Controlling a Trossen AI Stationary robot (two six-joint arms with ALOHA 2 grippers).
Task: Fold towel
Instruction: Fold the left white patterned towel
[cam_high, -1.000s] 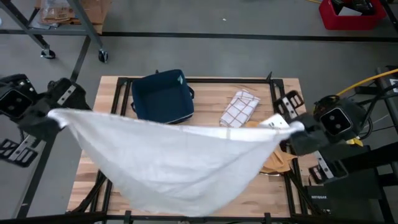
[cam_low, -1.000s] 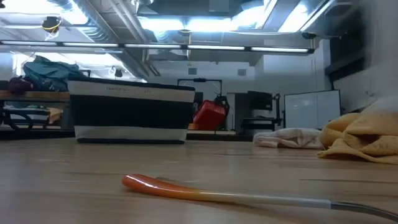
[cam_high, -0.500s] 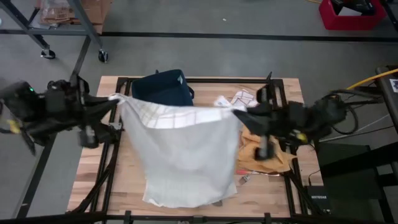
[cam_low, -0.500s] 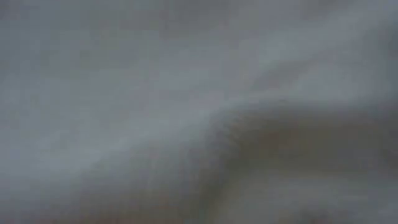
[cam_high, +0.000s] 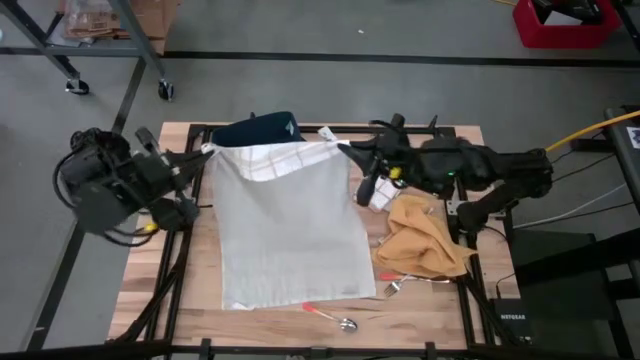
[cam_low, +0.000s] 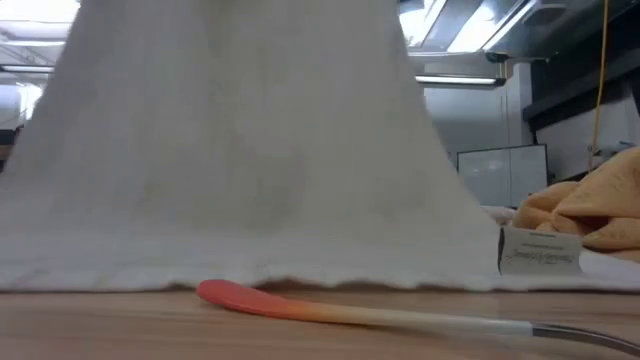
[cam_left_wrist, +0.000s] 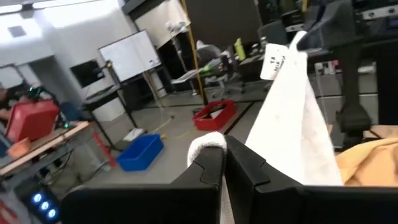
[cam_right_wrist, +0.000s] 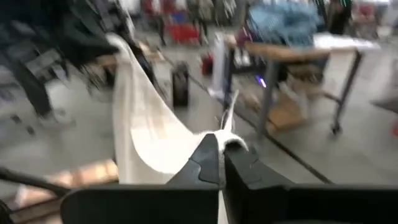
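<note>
Both grippers are clamped on the towel's (cam_high: 290, 235) far corners: from above, my left gripper (cam_high: 205, 152) and right gripper (cam_high: 340, 147) hold that edge beside the dark bin (cam_high: 255, 130), the rest draped toward the spoon (cam_high: 328, 315). At table level the near hem (cam_low: 250, 280) lies flat just behind the spoon. Left wrist: fingers (cam_left_wrist: 208, 171) pinched on a corner. Right wrist: same. I'd keep the top edge taut and level, then lower evenly so no wrinkles set.
</note>
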